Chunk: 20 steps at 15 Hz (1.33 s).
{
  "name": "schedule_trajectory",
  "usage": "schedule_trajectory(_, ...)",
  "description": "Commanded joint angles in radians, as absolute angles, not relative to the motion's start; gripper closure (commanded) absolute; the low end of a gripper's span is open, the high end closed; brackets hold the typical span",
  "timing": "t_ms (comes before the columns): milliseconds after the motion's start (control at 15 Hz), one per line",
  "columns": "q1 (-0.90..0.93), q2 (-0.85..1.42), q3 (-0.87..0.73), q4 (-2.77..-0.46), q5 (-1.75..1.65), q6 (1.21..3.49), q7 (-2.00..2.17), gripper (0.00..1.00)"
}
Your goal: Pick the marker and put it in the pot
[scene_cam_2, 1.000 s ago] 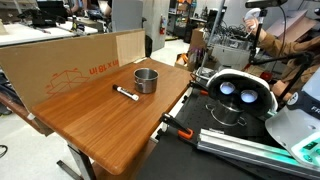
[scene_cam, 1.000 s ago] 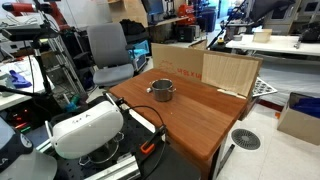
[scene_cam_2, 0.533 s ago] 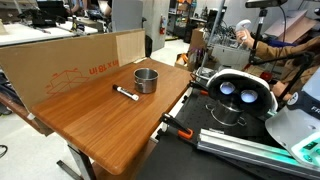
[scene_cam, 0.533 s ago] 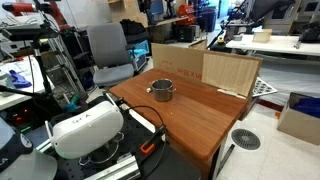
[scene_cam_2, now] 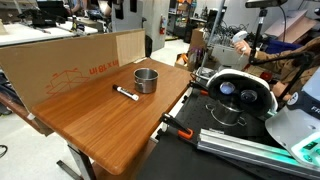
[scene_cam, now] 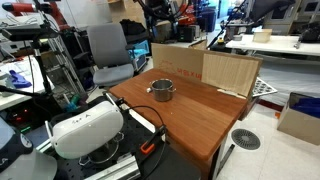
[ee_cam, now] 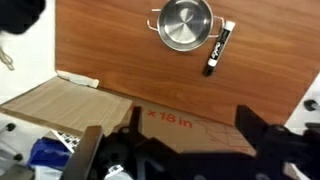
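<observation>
The small shiny steel pot [ee_cam: 186,24] stands on the wooden table, and it shows in both exterior views [scene_cam: 161,91] [scene_cam_2: 146,80]. The black-and-white marker [ee_cam: 218,48] lies flat on the table right beside the pot, and an exterior view [scene_cam_2: 126,94] shows it too. My gripper [ee_cam: 190,130] is open and empty. Its two dark fingers frame the bottom of the wrist view, high above the cardboard and well away from the marker. Part of it shows at the top edge of an exterior view [scene_cam: 166,8].
A cardboard sheet marked "18 in" [ee_cam: 100,105] stands along the table's far edge [scene_cam_2: 70,60] [scene_cam: 205,68]. A white headset [scene_cam: 86,128] and cables lie near the table's near end. An office chair [scene_cam: 108,50] stands behind.
A dark part of my gripper has come into view at the top edge of the exterior views. The pot and the marker have not moved.
</observation>
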<state>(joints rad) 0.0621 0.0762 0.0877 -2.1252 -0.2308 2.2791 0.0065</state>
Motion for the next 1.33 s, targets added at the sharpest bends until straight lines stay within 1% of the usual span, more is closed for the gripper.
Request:
schedule_trajectory(0, 0.093, 0.175, 0.095, -2.042, -0.244, 2.244, -0.006, 0.0)
schedule_trajectory(867, 0.147, 0.484, 0.1, -1.877, -0.215, 2.183, -0.035, 0.0)
schedule_trajectory(1267, 0.158, 0.598, 0.108, -1.826, -0.194, 2.206, -0.029, 0.0)
